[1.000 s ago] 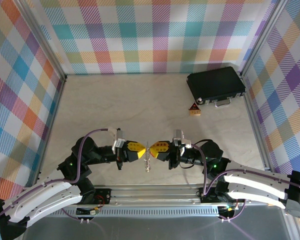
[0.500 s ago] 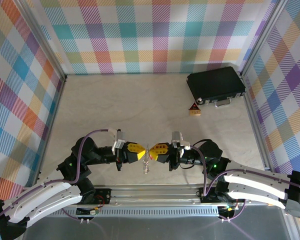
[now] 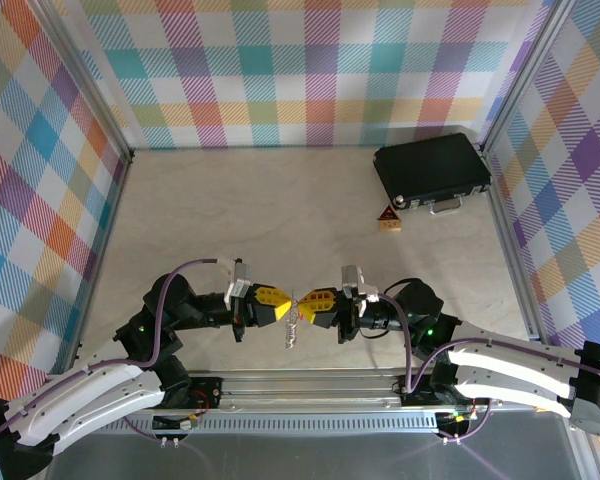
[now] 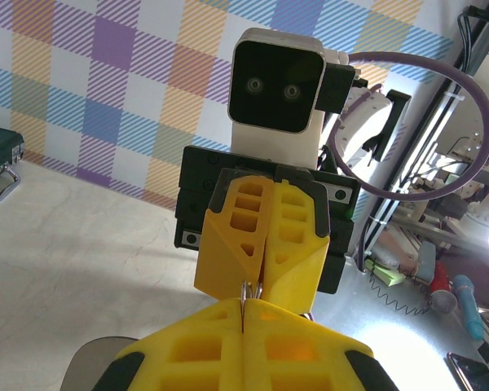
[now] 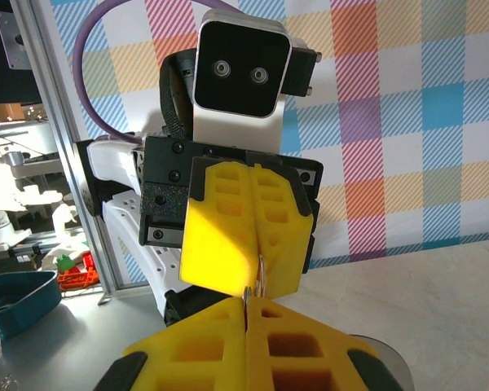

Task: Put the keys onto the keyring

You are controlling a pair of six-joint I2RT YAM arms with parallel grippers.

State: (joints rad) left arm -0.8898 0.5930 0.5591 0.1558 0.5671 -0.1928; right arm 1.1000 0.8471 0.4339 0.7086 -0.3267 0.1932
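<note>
Top looks down; wrist views closely face right gripper (image 4: 257,281), left gripper (image 5: 255,285)

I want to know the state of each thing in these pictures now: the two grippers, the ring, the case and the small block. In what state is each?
left gripper: shut, pinching the keyring.
right gripper: shut, pinching the keyring from the opposite side.
keyring: held between both grippers, hanging down below them.
black case: closed, lying flat in the far right corner.
triangular block: lying loose near the case, not held.

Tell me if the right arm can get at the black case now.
Probably not as is: the right gripper is shut on the keyring, which the left gripper also pinches. A small triangular block sits just before the black case.
</note>
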